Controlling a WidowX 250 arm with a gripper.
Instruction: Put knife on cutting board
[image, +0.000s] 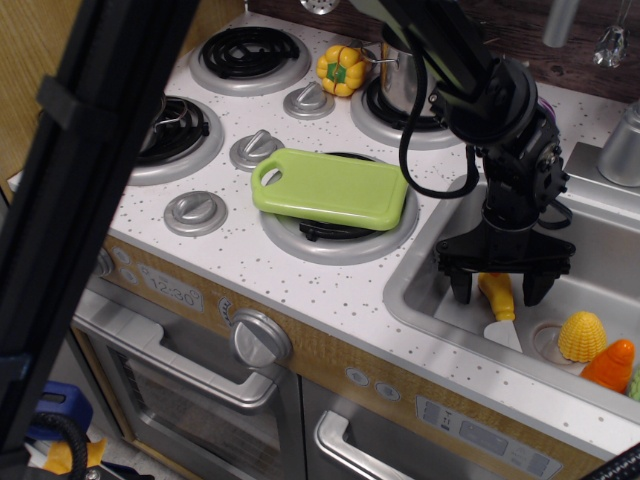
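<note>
The knife (499, 304) lies in the sink, yellow-orange handle pointing back, white blade toward the front. My gripper (497, 289) is open and low in the sink, its two black fingers (461, 284) standing either side of the knife's handle, partly hiding it. I cannot tell whether the fingers touch the handle. The light-green cutting board (332, 187) lies on the front right burner of the toy stove, left of the sink, handle hole at its left end.
The steel sink (420, 290) also holds a yellow corn toy (582, 336) and an orange carrot toy (610, 364) at the front right. A steel pot (405, 75) and a yellow pepper (342, 69) stand at the back. A dark bar (90, 190) blocks the left foreground.
</note>
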